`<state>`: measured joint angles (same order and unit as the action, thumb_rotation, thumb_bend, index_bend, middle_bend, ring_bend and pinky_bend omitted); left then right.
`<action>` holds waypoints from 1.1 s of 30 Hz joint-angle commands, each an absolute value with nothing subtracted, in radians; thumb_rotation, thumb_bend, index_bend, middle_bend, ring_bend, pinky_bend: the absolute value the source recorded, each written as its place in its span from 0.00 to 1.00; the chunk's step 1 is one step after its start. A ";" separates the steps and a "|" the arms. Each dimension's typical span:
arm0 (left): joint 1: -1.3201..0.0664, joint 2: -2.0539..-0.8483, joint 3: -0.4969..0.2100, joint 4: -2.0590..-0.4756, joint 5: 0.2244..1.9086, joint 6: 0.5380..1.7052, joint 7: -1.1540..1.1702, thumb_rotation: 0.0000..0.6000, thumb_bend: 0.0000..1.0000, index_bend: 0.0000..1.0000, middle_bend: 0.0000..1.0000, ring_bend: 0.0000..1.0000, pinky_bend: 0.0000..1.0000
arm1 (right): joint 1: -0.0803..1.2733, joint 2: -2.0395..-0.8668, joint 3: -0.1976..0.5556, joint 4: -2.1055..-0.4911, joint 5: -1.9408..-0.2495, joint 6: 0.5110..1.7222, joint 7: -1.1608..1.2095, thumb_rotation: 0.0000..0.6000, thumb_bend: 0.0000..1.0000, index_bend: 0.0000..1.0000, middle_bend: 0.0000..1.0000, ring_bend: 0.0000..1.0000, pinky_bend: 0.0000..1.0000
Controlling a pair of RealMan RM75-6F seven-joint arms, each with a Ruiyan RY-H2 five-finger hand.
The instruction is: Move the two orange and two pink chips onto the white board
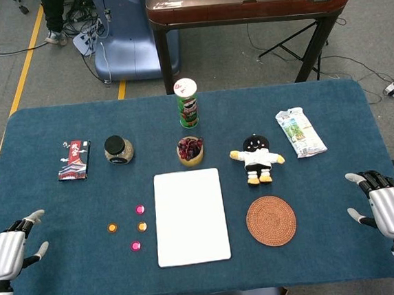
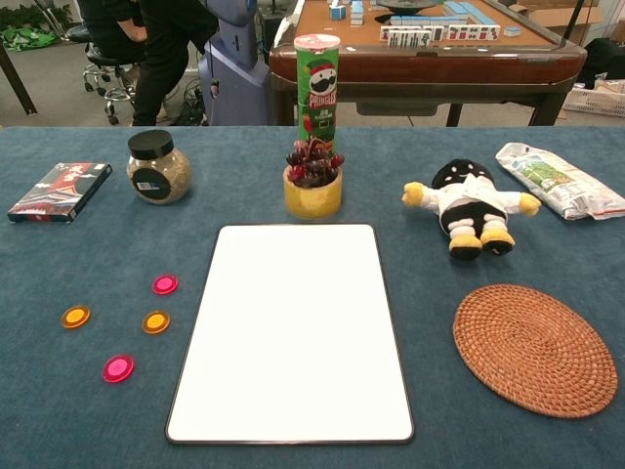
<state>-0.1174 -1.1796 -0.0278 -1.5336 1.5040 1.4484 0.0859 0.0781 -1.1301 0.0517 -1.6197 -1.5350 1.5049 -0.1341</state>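
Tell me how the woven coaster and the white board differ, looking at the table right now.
The woven coaster is round, while the white board is a rounded rectangle. The coaster is brown and ribbed; the board is plain, smooth white with a dark edge. The coaster covers less of the table than the board and lies to its right. Both lie flat on the blue table with nothing on them.

The head view looks steeply down from above the robot's side of the table (image 1: 37, 134), taking in the whole blue top, both hands at the lower corners and the floor beyond. The chest view sits lower and nearer, facing forward across the table at a shallow slant. Both share the white board (image 1: 191, 217) (image 2: 298, 332), the chips, the woven mat (image 1: 271, 220) and the far row of items.
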 commanded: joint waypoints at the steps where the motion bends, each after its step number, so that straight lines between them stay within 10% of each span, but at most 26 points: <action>1: -0.116 -1.179 -0.028 -1.534 1.504 1.451 0.085 1.00 0.28 0.26 0.38 0.38 0.57 | 0.081 -1.131 0.051 -1.619 -1.533 1.498 -0.137 1.00 0.02 0.28 0.31 0.23 0.36; 33: -0.092 -1.168 -0.024 -1.548 1.527 1.502 0.071 1.00 0.28 0.28 0.38 0.43 0.59 | 0.102 -1.132 0.051 -1.636 -1.525 1.458 -0.165 1.00 0.02 0.28 0.31 0.23 0.36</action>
